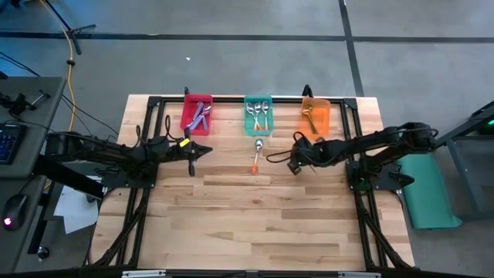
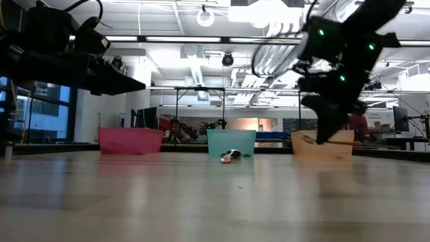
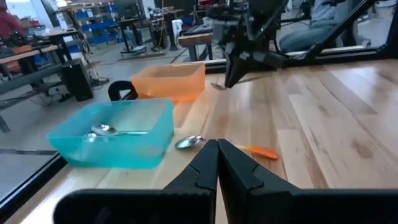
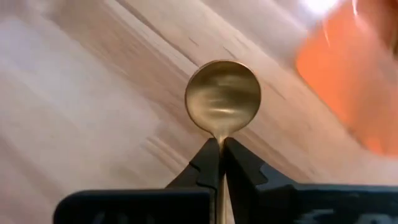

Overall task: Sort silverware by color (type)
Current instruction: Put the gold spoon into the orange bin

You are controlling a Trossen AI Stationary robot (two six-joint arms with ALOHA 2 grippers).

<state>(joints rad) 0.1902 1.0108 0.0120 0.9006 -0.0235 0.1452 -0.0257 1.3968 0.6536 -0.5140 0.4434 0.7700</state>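
While most of the wooden counter (image 1: 255, 224) lies bare toward its near edge, everything crowds the far edge — a red bin (image 1: 197, 114), a teal bin (image 1: 258, 113) and an orange bin (image 1: 316, 116) in a row, apart from one another. The right gripper (image 4: 221, 144) hangs just in front of the orange bin, above the boards, its fingers pinched on the slim stem of a gold spoon (image 4: 222, 96) whose round bowl sticks out past the tips. The left gripper (image 3: 217, 149) sits in front of the red bin with its fingers pressed together on nothing. Between the two arms, just in front of the teal bin, an orange-handled spoon (image 1: 257, 153) lies flat on the counter — silver bowl toward the bin, handle toward open wood. Purple-handled spoons (image 1: 201, 116) rest in the red bin, silver-bowled spoons (image 1: 258, 113) in the teal one, and a gold piece (image 1: 310, 116) in the orange one.
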